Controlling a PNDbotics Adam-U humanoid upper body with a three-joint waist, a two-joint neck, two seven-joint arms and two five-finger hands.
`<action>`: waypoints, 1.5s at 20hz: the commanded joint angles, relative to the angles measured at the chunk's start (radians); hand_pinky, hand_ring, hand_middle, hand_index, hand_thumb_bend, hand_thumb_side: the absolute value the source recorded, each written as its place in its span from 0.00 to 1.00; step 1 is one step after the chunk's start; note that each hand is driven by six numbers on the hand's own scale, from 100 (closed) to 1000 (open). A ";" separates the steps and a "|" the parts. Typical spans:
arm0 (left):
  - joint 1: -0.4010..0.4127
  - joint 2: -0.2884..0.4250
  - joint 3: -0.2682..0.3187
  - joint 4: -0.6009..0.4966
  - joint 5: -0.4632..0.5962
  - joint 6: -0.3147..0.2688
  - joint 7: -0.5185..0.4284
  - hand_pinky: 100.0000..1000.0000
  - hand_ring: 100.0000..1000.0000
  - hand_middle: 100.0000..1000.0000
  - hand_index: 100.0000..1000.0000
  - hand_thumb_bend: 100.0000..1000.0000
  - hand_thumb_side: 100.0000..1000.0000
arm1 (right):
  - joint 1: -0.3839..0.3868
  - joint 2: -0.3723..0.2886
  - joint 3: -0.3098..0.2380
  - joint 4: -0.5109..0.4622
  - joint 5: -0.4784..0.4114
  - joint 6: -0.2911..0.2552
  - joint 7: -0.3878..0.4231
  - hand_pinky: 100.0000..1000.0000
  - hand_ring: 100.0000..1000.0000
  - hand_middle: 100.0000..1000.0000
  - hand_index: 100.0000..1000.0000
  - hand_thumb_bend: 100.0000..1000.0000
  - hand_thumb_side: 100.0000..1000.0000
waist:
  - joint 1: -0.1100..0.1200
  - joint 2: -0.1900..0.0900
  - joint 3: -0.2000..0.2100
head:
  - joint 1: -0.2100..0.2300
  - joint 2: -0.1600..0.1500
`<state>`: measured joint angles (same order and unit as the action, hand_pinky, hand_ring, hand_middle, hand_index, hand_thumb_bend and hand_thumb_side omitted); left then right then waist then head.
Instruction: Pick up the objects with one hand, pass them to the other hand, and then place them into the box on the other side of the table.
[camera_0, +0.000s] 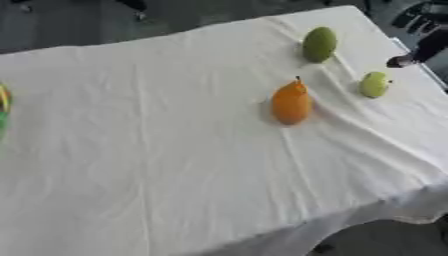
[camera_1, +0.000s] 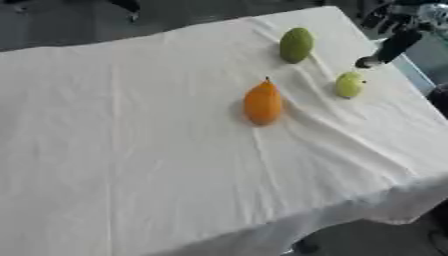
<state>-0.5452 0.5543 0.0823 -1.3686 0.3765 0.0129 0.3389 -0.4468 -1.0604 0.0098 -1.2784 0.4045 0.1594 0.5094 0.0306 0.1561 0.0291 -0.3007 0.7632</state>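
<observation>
Three fruit-shaped objects lie on the white tablecloth (camera_0: 175, 150), all in the right half of the table and apart from one another. One orange, pear-shaped piece (camera_0: 290, 104) with a dark stem sits nearest the middle, its narrow end toward twelve o'clock. One dark green oval piece (camera_0: 319, 44) lies at about one o'clock from the orange one, near the far edge. One smaller yellow-green round piece (camera_0: 374, 84) lies at about two o'clock from the orange one and at about five o'clock from the dark green one, close to the right edge. None of the three is touched by anything.

One robot hand shows: the right hand (camera_1: 390, 46), black, enters from the upper right corner and hangs just off the right table edge, at about one o'clock from the yellow-green piece. It holds nothing; one straight dark finger (camera_1: 376, 58) points down toward the cloth, and the rest is too blurred to say how wide the fingers stand.

One strip of green and yellow (camera_0: 3, 107) shows at the left edge in the left eye view, at nine o'clock from the orange piece; what it belongs to cannot be made out. The cloth is creased in ridges around the fruit and hangs over the near edge.
</observation>
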 joint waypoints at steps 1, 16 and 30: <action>-0.011 0.041 0.005 -0.011 -0.001 -0.001 -0.001 0.69 0.79 0.82 0.89 0.76 0.53 | 0.001 -0.048 -0.015 0.007 0.006 -0.003 -0.001 0.87 0.84 0.82 0.85 0.49 0.05 | -0.001 -0.010 0.000 | -0.005 -0.003; -0.010 0.030 0.006 -0.014 0.003 0.000 -0.002 0.69 0.79 0.82 0.89 0.75 0.53 | -0.012 0.027 0.032 0.077 0.048 0.002 -0.051 0.85 0.82 0.80 0.83 0.46 0.09 | 0.009 0.005 0.010 | 0.002 -0.003; -0.008 0.025 0.007 -0.016 0.006 0.001 -0.003 0.69 0.79 0.82 0.89 0.74 0.53 | -0.034 0.050 0.047 0.128 0.121 0.010 -0.068 0.85 0.81 0.78 0.82 0.44 0.06 | 0.012 0.018 0.015 | -0.004 -0.004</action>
<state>-0.5441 0.5535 0.0826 -1.3685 0.3786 0.0132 0.3387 -0.4666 -0.9803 0.0634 -1.1488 0.5150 0.1659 0.4508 0.0456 0.1842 0.0427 -0.3020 0.7629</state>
